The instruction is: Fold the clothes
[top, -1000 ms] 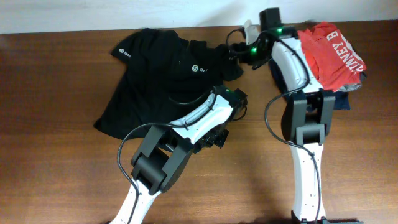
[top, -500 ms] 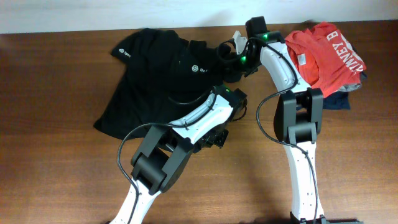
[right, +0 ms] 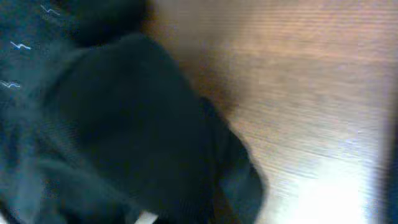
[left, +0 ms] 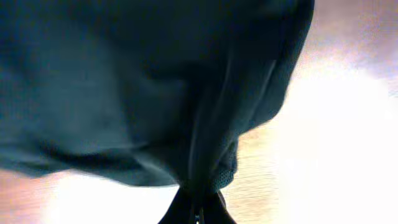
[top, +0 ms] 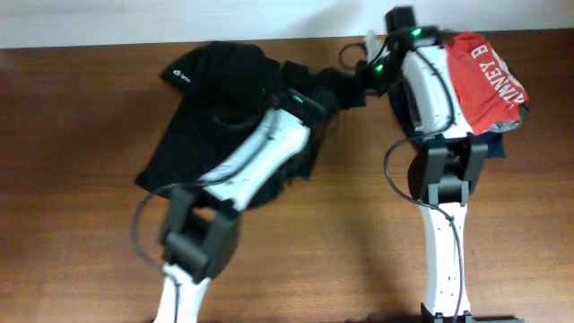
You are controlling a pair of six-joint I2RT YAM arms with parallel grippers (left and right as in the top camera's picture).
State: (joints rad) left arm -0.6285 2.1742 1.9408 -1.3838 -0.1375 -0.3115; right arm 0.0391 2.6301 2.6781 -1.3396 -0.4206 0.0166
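A black garment [right: 112,137] is seen bunched in soft folds across the left and lower part of the view. Tiny white marks are seen on it at the upper left. A brown wooden tabletop [right: 298,81] is shown bare to its right, with bright glare at the lower right. Everything is blurred.

Your open lanes: bare table [top: 72,233] near left, near right, gap between arms. Black T-shirt [top: 206,90] bunched far centre, left arm [top: 256,152] across it. Red-orange shirt [top: 484,76] pile blocks far right; right arm [top: 446,166] just left of it.
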